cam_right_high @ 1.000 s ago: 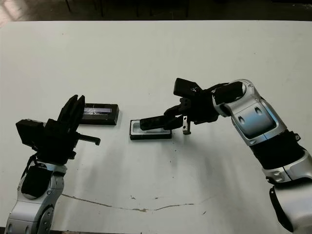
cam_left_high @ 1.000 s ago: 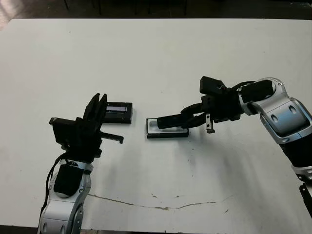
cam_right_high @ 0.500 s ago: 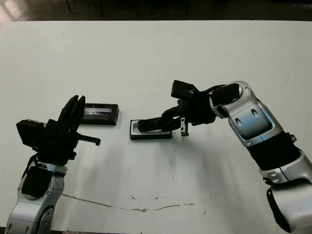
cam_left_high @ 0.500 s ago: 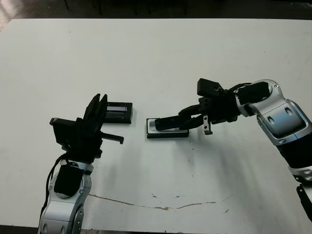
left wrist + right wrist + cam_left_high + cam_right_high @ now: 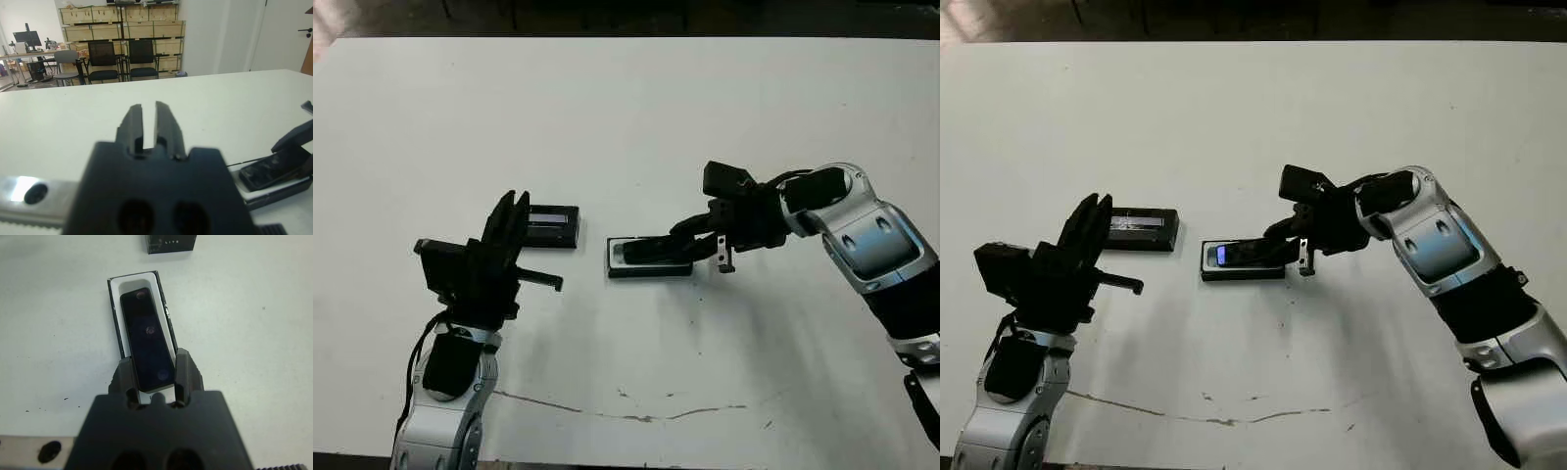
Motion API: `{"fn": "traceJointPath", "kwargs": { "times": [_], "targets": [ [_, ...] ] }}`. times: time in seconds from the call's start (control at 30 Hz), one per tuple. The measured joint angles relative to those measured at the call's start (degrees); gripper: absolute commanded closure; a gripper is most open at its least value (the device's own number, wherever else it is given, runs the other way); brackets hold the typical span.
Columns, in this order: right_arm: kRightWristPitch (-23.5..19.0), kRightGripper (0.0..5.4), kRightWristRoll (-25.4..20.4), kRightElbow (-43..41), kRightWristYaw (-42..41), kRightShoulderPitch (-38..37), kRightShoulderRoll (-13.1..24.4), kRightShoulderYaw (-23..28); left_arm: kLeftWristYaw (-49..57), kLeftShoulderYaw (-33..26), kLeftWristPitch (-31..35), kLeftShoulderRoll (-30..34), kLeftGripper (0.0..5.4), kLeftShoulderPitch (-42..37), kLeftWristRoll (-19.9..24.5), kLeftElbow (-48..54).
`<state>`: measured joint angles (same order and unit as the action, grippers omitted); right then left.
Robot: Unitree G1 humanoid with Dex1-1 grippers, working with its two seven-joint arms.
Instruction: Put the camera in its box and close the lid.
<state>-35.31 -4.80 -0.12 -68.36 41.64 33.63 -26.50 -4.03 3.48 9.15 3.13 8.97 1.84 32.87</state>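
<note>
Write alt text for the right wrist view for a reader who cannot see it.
The right gripper holds one end of the slim black camera between its two fingers, with the camera lying in the white-lined box on the white table. Beyond the box, an end of the black lid shows at the picture's edge.
</note>
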Motion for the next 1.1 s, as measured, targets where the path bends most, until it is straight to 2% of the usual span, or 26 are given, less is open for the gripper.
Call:
{"fn": "traceJointPath", "kwargs": {
  "times": [0.37,0.83,1.1],
  "targets": [
    [-3.05,5.33,1.52,-2.56,0.66,0.48,-0.01,-1.83,0.04,0.16,-0.27,0.0,5.4,-0.09,-0.34,-0.03],
    [-3.13,5.33,3.55,-4.82,1.84,1.07,-0.66,-3.7,0.2,0.87,-0.24,-0.55,5.4,-0.13,-0.36,0.0],
    [-4.88,5.33,4.08,-4.89,2.2,2.24,-2.01,-4.91,0.33,0.89,-0.23,-0.74,5.4,0.06,-0.25,0.01]
  ]
}}
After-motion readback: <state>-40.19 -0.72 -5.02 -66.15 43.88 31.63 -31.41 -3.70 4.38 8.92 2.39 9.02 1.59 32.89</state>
